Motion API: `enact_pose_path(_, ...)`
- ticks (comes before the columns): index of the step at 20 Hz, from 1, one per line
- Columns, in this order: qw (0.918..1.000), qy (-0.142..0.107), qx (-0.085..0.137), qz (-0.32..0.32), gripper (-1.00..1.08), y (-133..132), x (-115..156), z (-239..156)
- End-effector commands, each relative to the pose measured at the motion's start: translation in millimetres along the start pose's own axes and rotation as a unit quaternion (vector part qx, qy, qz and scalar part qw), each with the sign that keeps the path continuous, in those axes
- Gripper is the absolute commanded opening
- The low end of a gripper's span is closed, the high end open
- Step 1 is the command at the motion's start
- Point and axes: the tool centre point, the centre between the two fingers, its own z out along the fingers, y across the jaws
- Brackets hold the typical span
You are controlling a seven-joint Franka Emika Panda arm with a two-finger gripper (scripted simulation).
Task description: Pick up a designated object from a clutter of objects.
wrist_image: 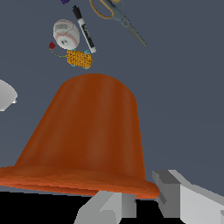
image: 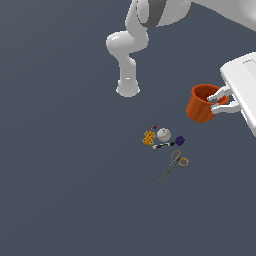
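Note:
The orange-red cup [image: 201,103] hangs in the air at the exterior view's right, well above the floor, with my gripper [image: 218,103] shut on its rim. In the wrist view the cup [wrist_image: 87,135] fills the middle, one finger [wrist_image: 183,199] outside its rim. The rest of the clutter lies on the floor below: a white baseball [image: 163,134], a yellow-orange perforated block [image: 148,138], a purple lump [image: 180,140], a black marker [image: 163,145] and tan-handled scissors [image: 174,164]. The baseball [wrist_image: 66,34], block [wrist_image: 79,58], marker [wrist_image: 84,29] and scissors [wrist_image: 118,15] also show past the cup.
The arm's white base [image: 128,89] stands on the dark grey floor behind the clutter. A tiny red item [image: 154,127] lies next to the block.

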Motion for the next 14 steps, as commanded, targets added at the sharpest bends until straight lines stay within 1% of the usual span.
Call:
enact_pose_path(1,1.0000,0.000,0.000,0.001,-1.00,0.0,-4.3,-7.1)
enact_pose_path(14,1.0000,-0.001,-0.001,0.001,-1.00,1.0,-10.0,-18.4)
